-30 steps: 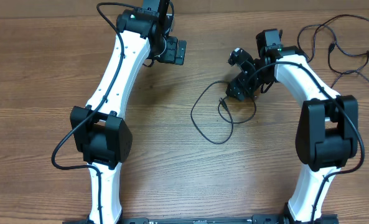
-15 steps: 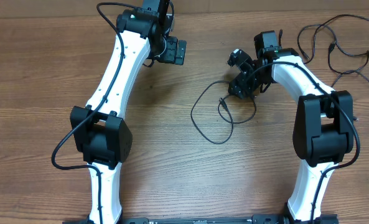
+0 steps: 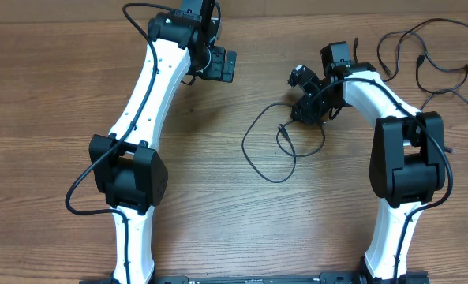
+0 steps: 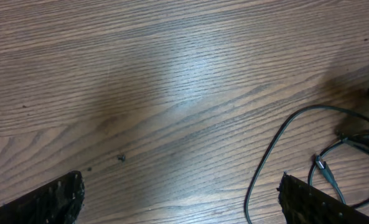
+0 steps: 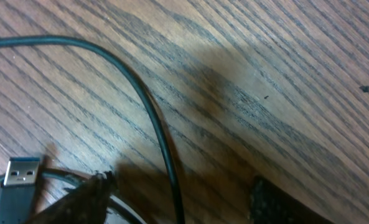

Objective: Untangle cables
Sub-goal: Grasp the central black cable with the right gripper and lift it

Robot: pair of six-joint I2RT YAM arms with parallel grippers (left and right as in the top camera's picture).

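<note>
A thin black cable (image 3: 244, 144) lies in a loose loop mid-table, with a silver-tipped plug (image 3: 282, 128) inside the loop. My right gripper (image 3: 303, 110) is low over the loop's far right end. In the right wrist view its fingers (image 5: 178, 202) are open and the cable (image 5: 162, 134) runs between them; a silver USB plug (image 5: 19, 175) lies to their left. My left gripper (image 3: 222, 65) is open and empty at the far middle. The left wrist view shows its fingers (image 4: 181, 202) apart over bare wood, with the cable (image 4: 268, 155) and a plug (image 4: 321, 165) to the right.
A second group of thin black cables (image 3: 420, 59) lies at the far right corner of the wooden table (image 3: 60, 95), behind the right arm. The arms' own thicker black cables hang along their white links.
My right gripper has moved slightly lower over the cable's end. The left arm and the cable loop have not moved.
</note>
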